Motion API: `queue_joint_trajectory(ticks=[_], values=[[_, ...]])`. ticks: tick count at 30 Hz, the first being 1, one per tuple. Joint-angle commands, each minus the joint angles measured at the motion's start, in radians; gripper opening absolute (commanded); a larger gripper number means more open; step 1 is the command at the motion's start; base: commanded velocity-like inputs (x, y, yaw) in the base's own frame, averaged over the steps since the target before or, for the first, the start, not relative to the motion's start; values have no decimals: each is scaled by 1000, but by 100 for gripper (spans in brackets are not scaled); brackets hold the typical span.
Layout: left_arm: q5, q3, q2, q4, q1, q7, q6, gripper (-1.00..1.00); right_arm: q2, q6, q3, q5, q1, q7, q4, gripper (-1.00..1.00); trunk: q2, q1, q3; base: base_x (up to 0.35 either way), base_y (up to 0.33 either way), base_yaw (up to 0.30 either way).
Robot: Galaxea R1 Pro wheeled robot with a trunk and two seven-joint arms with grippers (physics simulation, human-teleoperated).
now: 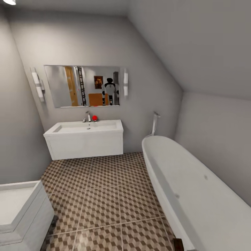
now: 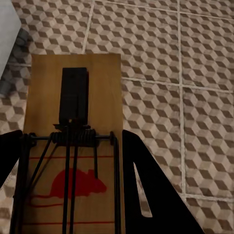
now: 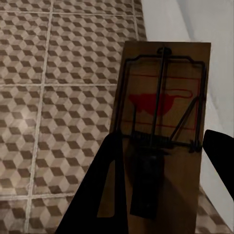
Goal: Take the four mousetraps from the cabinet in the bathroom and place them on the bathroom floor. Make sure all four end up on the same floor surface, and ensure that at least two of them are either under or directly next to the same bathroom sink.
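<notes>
In the left wrist view a tan-wood mousetrap (image 2: 73,122) with a dark wire spring and a red mouse print lies between the black fingers of my left gripper (image 2: 73,187), which is shut on it above the bathroom floor (image 2: 185,73). My right gripper (image 3: 163,180) is shut on a second mousetrap (image 3: 163,92), held over the cube-patterned tiles beside the white bathtub. The head view shows the bathroom floor (image 1: 104,202) and a white wall-hung sink (image 1: 87,144) at the far wall. The cabinet is out of view.
A long white bathtub (image 1: 195,195) runs along the right. A white unit (image 1: 21,212) stands at the near left. A mirror (image 1: 82,86) hangs over the sink, with a tap and a small red object (image 1: 94,118) on its rim. The ceiling slopes down at right.
</notes>
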Motion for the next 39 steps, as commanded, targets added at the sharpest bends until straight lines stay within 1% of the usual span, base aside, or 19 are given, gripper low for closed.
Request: queue_joint_trajectory(ticks=[1, 7, 20, 28, 39], values=[[8, -5, -1, 4, -1, -6, -3, -100, -1, -6, -8, 9, -1, -1, 4, -100, -1, 1, 0, 327, 91, 158], [7, -4, -1, 4, -1, -6, -2, -100, -1, -6, -8, 10, -1, -1, 4, -100, -1, 1, 0, 327, 66, 39], [7, -3, -1, 4, -1, -5, -2, -100, 0, -6, -8, 11, -1, -1, 4, -100, -1, 1, 0, 327, 4, 7], [7, -3, -1, 4, -1, -5, -2, -100, 0, -6, -8, 10, -1, -2, 4, -100, -1, 1, 0, 327, 0, 237], [7, -3, -1, 4, -1, -5, -2, -100, 0, -6, -8, 11, -1, -1, 4, -100, -1, 1, 0, 327, 0, 30]])
